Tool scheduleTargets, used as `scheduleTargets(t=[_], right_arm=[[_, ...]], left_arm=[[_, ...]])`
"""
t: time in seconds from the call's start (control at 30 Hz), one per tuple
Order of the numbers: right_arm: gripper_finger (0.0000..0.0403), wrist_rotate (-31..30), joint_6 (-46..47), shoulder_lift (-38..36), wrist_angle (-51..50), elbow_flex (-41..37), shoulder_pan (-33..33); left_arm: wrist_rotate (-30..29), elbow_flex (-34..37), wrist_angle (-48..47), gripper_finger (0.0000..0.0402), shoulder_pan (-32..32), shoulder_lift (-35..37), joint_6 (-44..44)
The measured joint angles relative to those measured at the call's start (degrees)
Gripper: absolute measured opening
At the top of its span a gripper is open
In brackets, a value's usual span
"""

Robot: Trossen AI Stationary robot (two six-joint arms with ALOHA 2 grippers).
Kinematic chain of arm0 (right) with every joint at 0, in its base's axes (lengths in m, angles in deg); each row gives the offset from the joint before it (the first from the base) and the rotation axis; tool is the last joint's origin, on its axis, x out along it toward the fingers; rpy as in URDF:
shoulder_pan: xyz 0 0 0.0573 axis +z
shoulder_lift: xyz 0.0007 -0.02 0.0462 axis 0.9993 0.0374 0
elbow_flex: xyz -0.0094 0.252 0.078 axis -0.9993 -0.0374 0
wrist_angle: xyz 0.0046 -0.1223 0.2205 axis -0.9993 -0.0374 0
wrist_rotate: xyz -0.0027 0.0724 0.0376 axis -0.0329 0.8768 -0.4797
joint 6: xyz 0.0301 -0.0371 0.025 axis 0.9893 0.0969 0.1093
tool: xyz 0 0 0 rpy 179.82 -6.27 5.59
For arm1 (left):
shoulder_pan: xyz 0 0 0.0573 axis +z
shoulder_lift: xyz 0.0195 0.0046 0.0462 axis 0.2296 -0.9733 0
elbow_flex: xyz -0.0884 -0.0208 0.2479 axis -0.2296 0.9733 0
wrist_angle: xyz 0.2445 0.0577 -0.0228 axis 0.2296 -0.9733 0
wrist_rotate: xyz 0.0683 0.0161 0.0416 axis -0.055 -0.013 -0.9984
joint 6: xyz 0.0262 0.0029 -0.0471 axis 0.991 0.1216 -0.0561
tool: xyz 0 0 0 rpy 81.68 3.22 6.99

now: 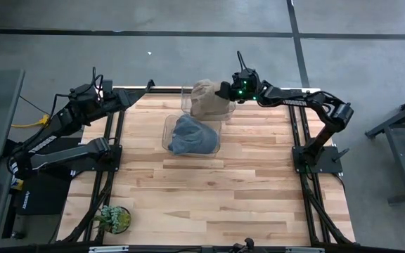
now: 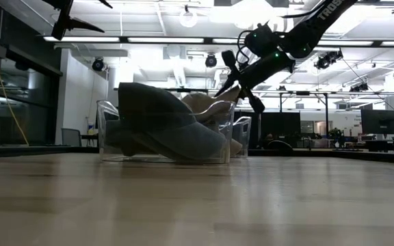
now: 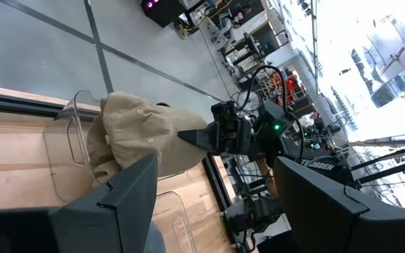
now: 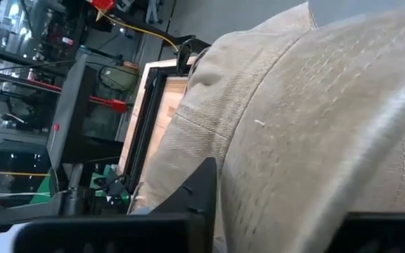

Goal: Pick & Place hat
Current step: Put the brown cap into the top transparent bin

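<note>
A beige hat [image 1: 204, 97] [image 3: 139, 133] lies in the far clear bin [image 1: 185, 95], heaped above its rim. A blue-grey hat [image 1: 192, 135] [image 2: 163, 119] fills the nearer clear bin [image 1: 166, 132]. My right gripper [image 1: 223, 91] [image 2: 241, 82] is at the beige hat's right side. It is nearly closed, and the hat's cloth [image 4: 315, 105] fills the space between its fingers. My left gripper [image 3: 216, 204] is open and holds nothing. It waits above the table's far left corner [image 1: 107, 91], well apart from both bins. My right gripper comes at the beige hat's right side [image 3: 171, 137] roughly level, slanting down from the table's right. Its nearly closed fingers [image 4: 195, 190] stand on either side of the cloth. Whether they touch it I cannot tell. The hat rests in the far bin.
A small potted plant [image 1: 112, 218] stands at the table's near left corner. The two bins sit close together at the far middle. Bare wooden tabletop [image 1: 209, 197] stretches from the bins to the near edge. Black frame struts run along both sides.
</note>
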Motion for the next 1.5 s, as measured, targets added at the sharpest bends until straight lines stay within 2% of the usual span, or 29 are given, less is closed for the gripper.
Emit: scheduleTargets(t=[0.27, 0.53, 0.7, 1.07, 1.3, 1.5], right_arm=[[0.0116, -0.6, -1.1, 0.0, -0.6, 0.0, 0.0], [0.0207, 1.6, -1.3, 0.0, -2.1, 0.0, -0.8], [0.0243, 3.4, -2.4, 0.0, -2.7, 0.0, -1.2], [0.0250, 4.8, -3.9, 0.0, -9.3, 0.0, -2.3], [0.0250, 8.6, -3.9, -0.1, -10.2, 0.0, -3.9], [0.0250, 8.7, -5.8, -2.9, -15.8, 0.0, -5.5]], left_arm=[[0.0, 0.0, 0.0, 0.0261, 0.0, 0.0, 0.0], [0.0, 0.0, 0.0, 0.0261, 0.0, 0.0, 0.0], [0.0, 0.0, 0.0, 0.0261, 0.0, 0.0, 0.0], [0.0, 0.0, 0.0, 0.0261, 0.0, 0.0, 0.0], [0.0, 0.0, 0.0, 0.0261, 0.0, 0.0, 0.0], [0.0, 0.0, -0.5, 0.0261, 0.0, 0.0, 0.0]])
